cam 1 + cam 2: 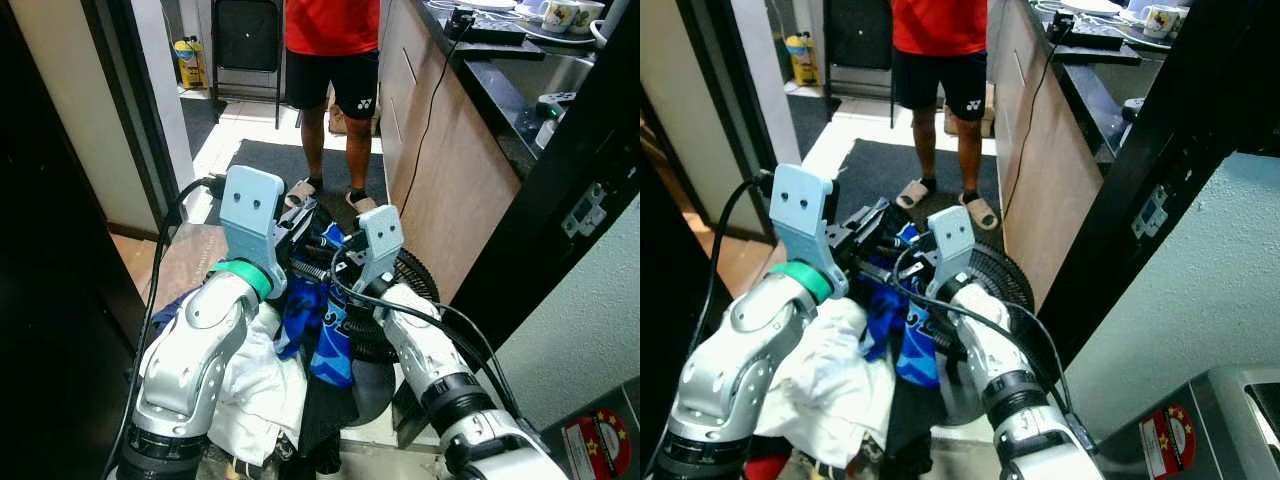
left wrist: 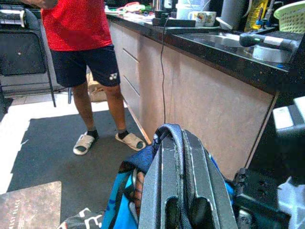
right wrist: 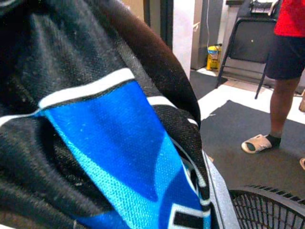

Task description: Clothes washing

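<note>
**Laundry load held before the robot, kitchen passage**

Wooden-fronted kitchen counter with black top [image 1: 455, 170]: along the robot's right side.
Person in red shirt and dark shorts [image 1: 332, 60]: standing ahead on a dark grey floor mat [image 1: 270, 165].
Black laundry basket: just beside the clothes.
Blue-and-black sports jersey [image 1: 325, 320]: bunched between both arms, draped over the right gripper [image 1: 335, 262], finger state cannot be told.
White cloth [image 1: 262, 385]: beneath the left arm.
Left gripper [image 2: 178, 167]: fingers pressed together against the jersey.
</note>
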You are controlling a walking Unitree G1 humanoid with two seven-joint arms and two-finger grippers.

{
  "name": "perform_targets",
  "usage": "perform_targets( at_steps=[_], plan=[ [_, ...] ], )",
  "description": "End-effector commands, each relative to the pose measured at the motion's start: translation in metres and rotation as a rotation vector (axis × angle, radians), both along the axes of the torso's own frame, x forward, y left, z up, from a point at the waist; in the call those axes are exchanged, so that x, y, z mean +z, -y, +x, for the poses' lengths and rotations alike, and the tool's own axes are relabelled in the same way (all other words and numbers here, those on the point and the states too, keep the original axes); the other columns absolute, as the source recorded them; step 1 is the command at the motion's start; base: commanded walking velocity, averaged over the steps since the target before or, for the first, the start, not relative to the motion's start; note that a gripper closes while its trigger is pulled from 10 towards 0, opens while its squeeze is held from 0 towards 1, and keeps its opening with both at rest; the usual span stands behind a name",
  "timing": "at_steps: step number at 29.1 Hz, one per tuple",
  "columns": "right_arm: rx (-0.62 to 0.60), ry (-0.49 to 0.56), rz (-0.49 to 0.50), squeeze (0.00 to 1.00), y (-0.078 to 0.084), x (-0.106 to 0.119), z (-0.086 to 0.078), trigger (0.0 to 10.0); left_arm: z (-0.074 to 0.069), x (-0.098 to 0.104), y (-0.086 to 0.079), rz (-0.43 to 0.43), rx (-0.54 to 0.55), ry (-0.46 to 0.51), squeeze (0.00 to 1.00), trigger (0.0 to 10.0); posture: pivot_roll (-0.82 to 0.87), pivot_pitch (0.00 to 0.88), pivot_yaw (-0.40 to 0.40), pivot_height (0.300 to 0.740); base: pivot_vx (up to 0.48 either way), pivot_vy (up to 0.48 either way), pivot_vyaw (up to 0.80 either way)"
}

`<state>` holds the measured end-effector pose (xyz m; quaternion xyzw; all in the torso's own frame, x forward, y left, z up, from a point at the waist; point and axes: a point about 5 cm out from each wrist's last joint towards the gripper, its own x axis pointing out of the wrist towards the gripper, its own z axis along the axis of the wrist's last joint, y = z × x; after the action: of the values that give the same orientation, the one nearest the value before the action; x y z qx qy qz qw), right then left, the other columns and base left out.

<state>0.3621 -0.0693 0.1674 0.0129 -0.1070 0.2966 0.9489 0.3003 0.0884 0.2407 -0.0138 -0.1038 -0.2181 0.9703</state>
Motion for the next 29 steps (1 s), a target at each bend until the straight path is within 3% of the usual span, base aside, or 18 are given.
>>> perform_targets(
  at_steps=[1, 2, 3, 4, 7, 8, 9, 18, 22, 23, 24, 25, 27, 29],
  plan=[
    [-0.011, 0.02, 0.027, 0.0, 0.004, 0.002, -0.002, 0.0, -0.003, 0.001, 0.001, 0.005, -0.006, 0.009, 0.0, 10.0, 0.17, 0.032, 0.01, 0.74, 0.0, 0.0, 0.0],
    [-0.015, 0.051, 0.035, 0.0, 0.006, 0.005, -0.006, 9.0, -0.003, 0.0, 0.0, 0.007, 0.0, 0.007, 0.0, 10.0, 0.17, 0.035, 0.009, 0.74, 0.0, 0.0, 0.0],
    [-0.015, 0.051, 0.035, 0.0, 0.006, 0.005, -0.006, 9.0, -0.003, 0.0, 0.0, 0.007, 0.0, 0.007, 0.0, 10.0, 0.17, 0.035, 0.009, 0.74, 0.0, 0.0, 0.0],
    [-0.026, 0.078, 0.044, 0.0, 0.009, 0.008, -0.011, 10.0, -0.003, 0.0, -0.001, 0.008, 0.006, 0.005, 0.0, 10.0, 0.17, 0.036, 0.01, 0.74, 0.0, 0.0, 0.0],
    [-0.037, 0.095, 0.053, 0.0, 0.012, 0.01, -0.016, 10.0, -0.003, -0.001, -0.002, 0.009, 0.01, 0.003, 0.0, 10.0, 0.17, 0.036, 0.013, 0.74, 0.0, 0.0, 0.0],
    [-0.048, 0.103, 0.06, 0.0, 0.014, 0.01, -0.021, 10.0, -0.002, -0.001, -0.003, 0.008, 0.014, 0.003, 0.16, 10.0, 0.16, 0.037, 0.018, 0.74, 0.0, 0.0, 0.0],
    [-0.056, 0.101, 0.06, 0.0, 0.016, 0.008, -0.023, 10.0, -0.001, -0.001, -0.002, -0.012, 0.005, -0.002, 1.0, 10.0, 0.15, 0.037, 0.021, 0.74, 0.0, 0.0, 0.0],
    [-0.08, 0.103, 0.063, 0.0, 0.022, 0.008, -0.026, 10.0, 0.001, 0.001, 0.001, -0.013, -0.023, 0.008, 1.0, 10.0, 0.15, 0.031, 0.032, 0.74, 0.0, 0.0, 0.0],
    [-0.095, 0.1, 0.062, 0.0, 0.026, 0.01, -0.029, 10.0, 0.002, -0.003, -0.005, 0.017, 0.019, -0.005, 1.0, 10.0, 0.15, 0.03, 0.032, 0.74, 0.0, 0.0, 0.0],
    [-0.101, 0.099, 0.059, 0.0, 0.028, 0.011, -0.03, 10.0, 0.003, -0.005, -0.007, 0.033, 0.036, -0.011, 0.71, 10.0, 0.15, 0.028, 0.031, 0.74, 0.0, 0.0, 0.0],
    [-0.113, 0.098, 0.054, 0.0, 0.031, 0.01, -0.031, 10.0, 0.003, -0.01, -0.011, 0.057, 0.058, -0.019, 0.71, 10.0, 0.16, 0.028, 0.028, 0.74, 0.0, 0.0, 0.0],
    [-0.141, 0.095, 0.041, 0.0, 0.036, 0.007, -0.033, 10.0, 0.003, -0.015, -0.018, 0.082, 0.09, -0.028, 0.0, 10.0, 0.16, 0.028, 0.028, 0.74, 0.0, 0.0, 0.0],
    [-0.194, 0.093, 0.036, 0.0, 0.045, 0.004, -0.036, 10.0, 0.001, -0.019, -0.026, 0.091, 0.119, -0.035, 0.0, 10.0, 0.16, 0.029, 0.025, 0.74, 0.0, 0.0, 0.0],
    [-0.333, 0.1, 0.054, 0.0, 0.066, 0.002, -0.041, 10.0, -0.003, -0.018, -0.037, 0.088, 0.152, -0.033, 0.0, 10.0, 0.16, 0.031, 0.016, 0.74, 0.0, 0.0, 0.0]
  ],
)
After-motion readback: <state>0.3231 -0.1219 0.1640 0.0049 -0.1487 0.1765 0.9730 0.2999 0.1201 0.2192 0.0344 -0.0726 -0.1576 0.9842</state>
